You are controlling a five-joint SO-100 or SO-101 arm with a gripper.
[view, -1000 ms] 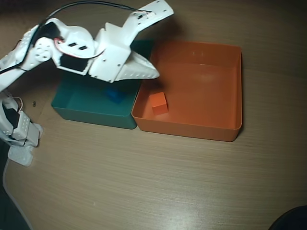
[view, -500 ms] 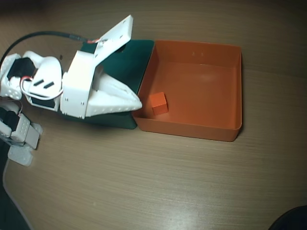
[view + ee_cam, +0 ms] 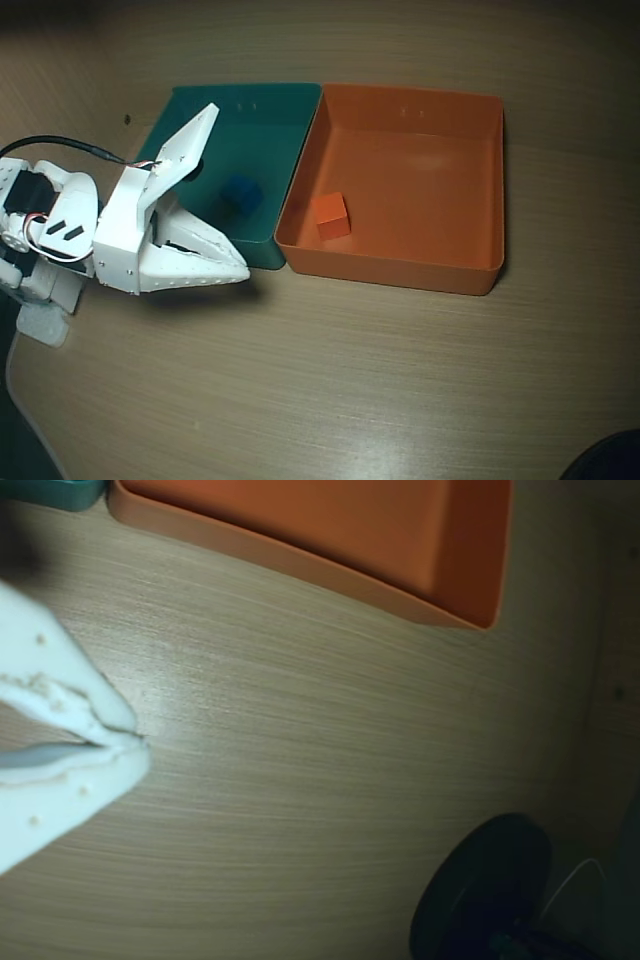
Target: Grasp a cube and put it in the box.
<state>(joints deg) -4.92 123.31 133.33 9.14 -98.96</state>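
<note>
Gripper [image 3: 243, 272]: white, two-finger, tips pressed together in the wrist view [image 3: 138, 742], clenched on nothing; only a thin seam between the jaws near the tips. Empty. Positioned over bare wooden table [image 3: 380, 380], just off the front left corner of the teal tray [image 3: 260, 115] in the overhead view; well clear of the tabletop. Pointed toward the right of that view, with one flat white blade angled up over the teal tray's left wall.

Cube [image 3: 330, 216]: small, orange, matte. Lying on the floor of the box [image 3: 440, 275], near its left wall and toward the front left corner, slightly rotated against the walls. Well apart from the gripper.

Box: large, orange, shallow sloping walls. Set flush against the right side of the teal tray. Corner and front wall seen along the top edge of the wrist view [image 3: 330, 575].

Blue cube [image 3: 241, 194]: small, on the floor of the teal tray, near its right wall.

Dark round object [image 3: 490, 880]: lower right of the wrist view, blurred, identity not determinable.
</note>
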